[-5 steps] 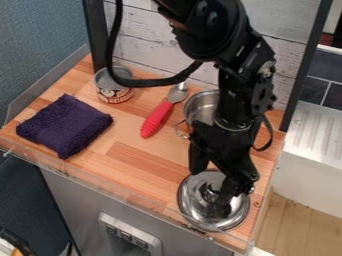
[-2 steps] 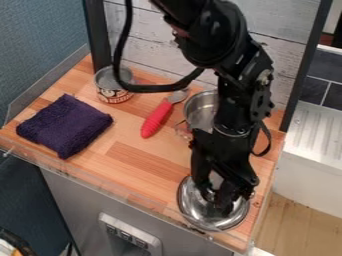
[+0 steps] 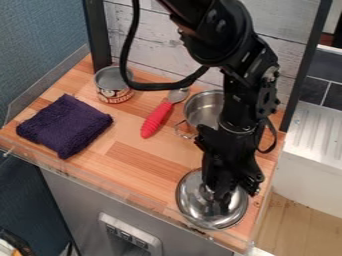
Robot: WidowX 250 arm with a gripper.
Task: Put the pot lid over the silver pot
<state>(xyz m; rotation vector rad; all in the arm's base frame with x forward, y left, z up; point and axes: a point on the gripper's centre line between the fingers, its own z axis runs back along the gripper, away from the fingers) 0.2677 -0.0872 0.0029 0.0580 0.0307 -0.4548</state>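
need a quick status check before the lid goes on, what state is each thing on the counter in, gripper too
silver pot: uncovered, upright
pot lid: off the pot, near the counter's front edge
gripper: lowered at the lid
can: standing upright
red-handled spoon: lying flat
purple cloth: folded, lying flat

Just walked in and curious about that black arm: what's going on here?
A robot arm has its claw down at the middle of a shiny metal lid, near the front edge of the wooden counter. I can't tell whether it has a grip. The silver pot sits farther back, partly behind the arm and not yet covered.
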